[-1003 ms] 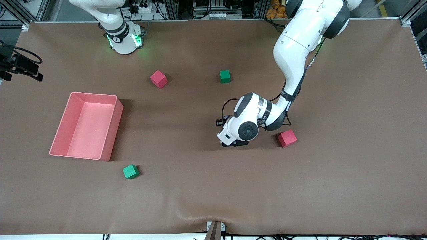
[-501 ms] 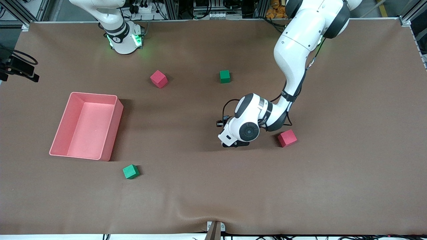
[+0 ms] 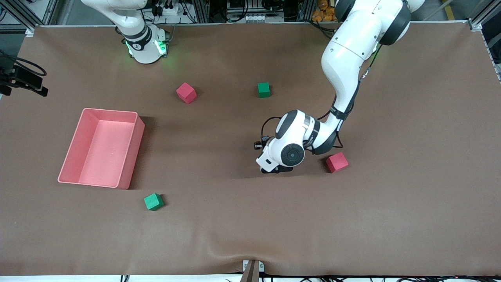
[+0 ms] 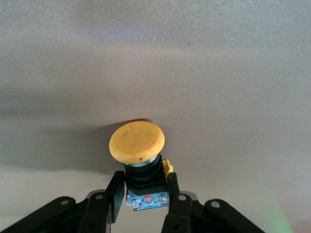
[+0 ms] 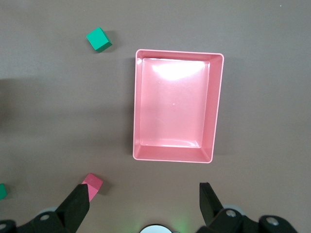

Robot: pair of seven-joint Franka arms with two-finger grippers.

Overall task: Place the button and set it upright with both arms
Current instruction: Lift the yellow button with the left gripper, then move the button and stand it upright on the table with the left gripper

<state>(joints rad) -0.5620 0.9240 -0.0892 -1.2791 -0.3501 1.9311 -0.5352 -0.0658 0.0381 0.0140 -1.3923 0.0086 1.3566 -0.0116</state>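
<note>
Orange is what you should look for first: the button (image 4: 137, 143) shows its round orange cap in the left wrist view, with its black body pinched between the two fingers (image 4: 115, 194) of the left gripper (image 3: 276, 169), which has closed down on it low over the brown table (image 3: 250, 219), near the red cube (image 3: 337, 162) toward the left arm's end. So you have the grasp; you still have the carrying, the setting down and the standing upright to do, and I judge the task to be in its early part. The button lies on its side in the grip, cap pointing away from the wrist, so you will likely need the second arm to turn it. Your right gripper (image 5: 145, 203) waits high over the pink bin (image 5: 177, 106), its fingers spread wide and holding nothing. Compared with a second ago, the left wrist has shifted only slightly and the fingers have come together on the button; the bin, both green cubes (image 3: 153, 201) (image 3: 264, 89) and the other red cube (image 3: 186, 92) sit where they were, and the right arm has not moved.
</note>
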